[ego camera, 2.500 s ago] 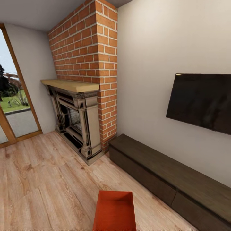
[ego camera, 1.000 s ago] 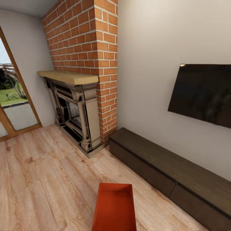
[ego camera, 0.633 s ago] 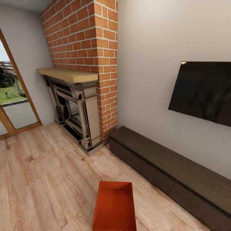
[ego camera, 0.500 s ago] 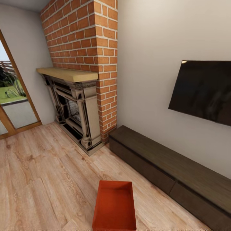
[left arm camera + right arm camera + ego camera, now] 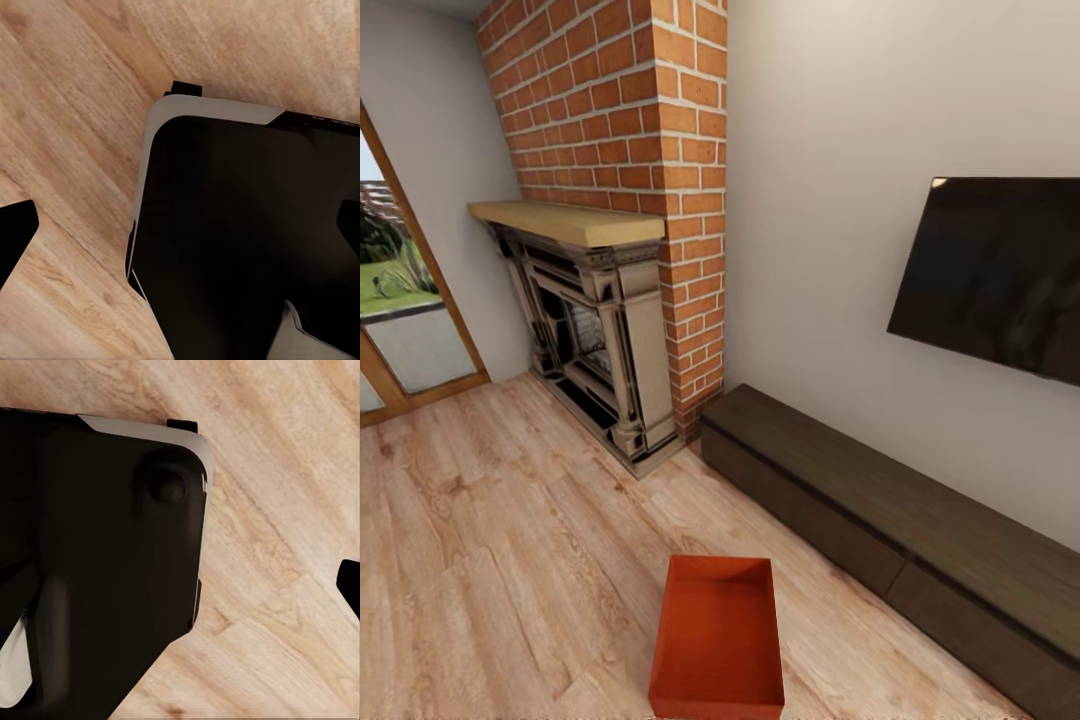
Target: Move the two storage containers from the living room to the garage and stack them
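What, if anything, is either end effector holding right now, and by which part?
Nothing is held. The orange-red container sits alone on the wood plank floor, with no arm at it. The wrist views look down over the robot's dark base and bare planks.

the camera is tipping down, so more of the orange box (image 5: 717, 637) shows now.

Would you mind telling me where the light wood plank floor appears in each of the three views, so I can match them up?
Head view: the wood plank floor spans the lower left, under the orange-red container.
Left wrist view: it runs across the top and down one side, behind a dark robot part.
Right wrist view: it lies beside the dark robot part.
Shared landmark: the floor's plank grain.
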Available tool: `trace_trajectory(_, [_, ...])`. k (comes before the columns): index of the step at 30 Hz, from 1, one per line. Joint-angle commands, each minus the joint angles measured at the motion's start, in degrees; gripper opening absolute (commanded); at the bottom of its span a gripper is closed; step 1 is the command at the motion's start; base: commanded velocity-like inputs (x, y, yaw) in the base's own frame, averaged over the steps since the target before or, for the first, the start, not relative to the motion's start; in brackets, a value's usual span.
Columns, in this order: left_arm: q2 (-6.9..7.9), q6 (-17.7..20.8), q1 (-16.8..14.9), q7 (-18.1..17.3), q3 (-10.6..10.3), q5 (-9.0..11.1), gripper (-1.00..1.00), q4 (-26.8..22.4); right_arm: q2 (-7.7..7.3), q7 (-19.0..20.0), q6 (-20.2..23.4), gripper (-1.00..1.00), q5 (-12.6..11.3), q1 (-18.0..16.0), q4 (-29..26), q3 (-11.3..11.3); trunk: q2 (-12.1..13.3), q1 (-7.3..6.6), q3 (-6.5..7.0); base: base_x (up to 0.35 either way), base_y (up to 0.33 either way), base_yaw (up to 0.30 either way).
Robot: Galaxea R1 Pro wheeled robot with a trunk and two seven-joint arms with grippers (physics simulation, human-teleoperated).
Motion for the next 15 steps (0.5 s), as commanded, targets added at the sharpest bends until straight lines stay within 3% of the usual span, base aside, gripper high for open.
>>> trace_trajectory(1, [0.0, -0.18, -0.05, 0.0, 0.17, 0.51, 1.0, 0.07, 0.0, -0.03, -0.35, 1.0, -0.17, -0.08, 0.19, 0.41, -0.08, 0.01, -0.18, 0.0, 0.0, 0.0])
trace_trajectory(15, [-0.05, -0.18, -0.05, 0.0, 0.17, 0.54, 1.0, 0.07, 0.0, -0.07, -0.4, 1.0, -0.09, -0.06, 0.17, 0.48, -0.08, 0.01, -1.45, 0.0, 0.0, 0.0])
